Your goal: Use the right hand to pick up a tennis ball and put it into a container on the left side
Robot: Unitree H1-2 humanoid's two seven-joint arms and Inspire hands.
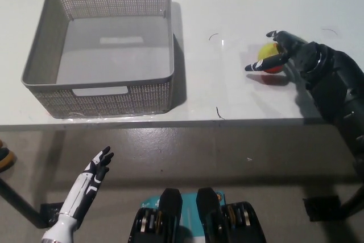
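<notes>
Fingers (263, 65) of right hand (291, 54) open around tennis ball (268, 55), grasp unconfirmed, ball partly hidden | left hand (96, 166) spread, below tabletop (239, 4) front edge

Yellow-green and seemingly red ball (268, 56)

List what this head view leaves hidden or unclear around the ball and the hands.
- Tennis ball: its right side is covered by the right hand, so contact and grip are unclear.
- Right arm: cut off by the picture's right edge.
- Left hand: small, low beside the table; its arm leaves the bottom edge.
</notes>
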